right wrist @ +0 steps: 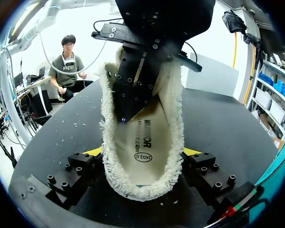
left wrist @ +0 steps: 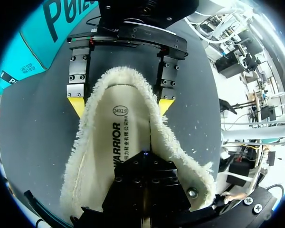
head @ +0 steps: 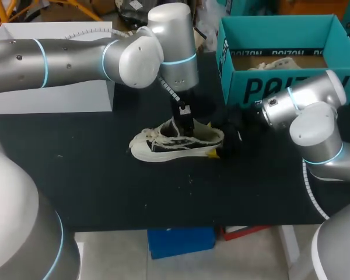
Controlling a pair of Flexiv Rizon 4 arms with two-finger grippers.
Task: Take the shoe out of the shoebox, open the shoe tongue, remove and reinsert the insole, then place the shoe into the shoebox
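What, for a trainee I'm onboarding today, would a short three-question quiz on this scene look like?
1. True or false: the shoe sits inside the teal shoebox.
2. The right gripper is: A) shut on the shoe's heel from both sides; B) hovering open above the shoebox; C) open, far from the shoe.
3. Fill in: the insole lies ____ the shoe, where the left gripper reaches in from above.
Key: 1 false, it lies on the table; 2 A; 3 inside.
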